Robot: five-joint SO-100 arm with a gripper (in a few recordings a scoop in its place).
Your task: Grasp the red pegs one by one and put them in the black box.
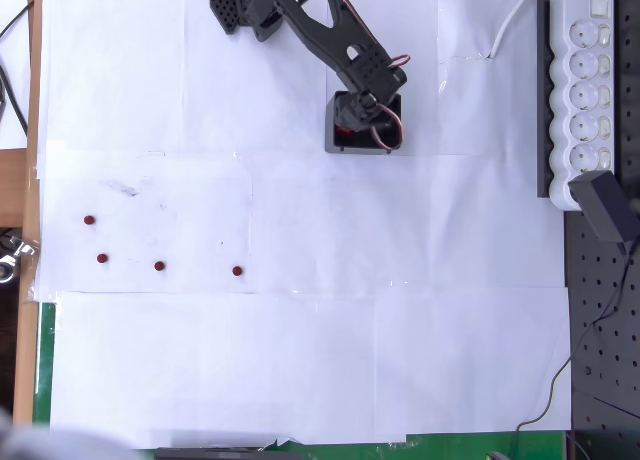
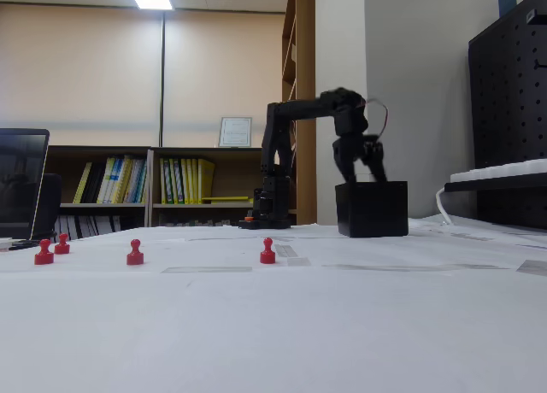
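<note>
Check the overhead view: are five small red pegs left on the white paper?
No, four small red pegs lie on the white paper.

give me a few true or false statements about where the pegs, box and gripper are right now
1. Four red pegs stand on the white paper outside the black box. True.
2. The gripper hangs directly above the box. True; in the fixed view its fingers are spread just above the rim.
3. The gripper holds a peg over the left side of the table. False; it is at the box, far from the loose pegs.
4. The box lies tipped on its side. False; it stands upright.
5. A white power strip lies at the right edge in the overhead view. True.
</note>
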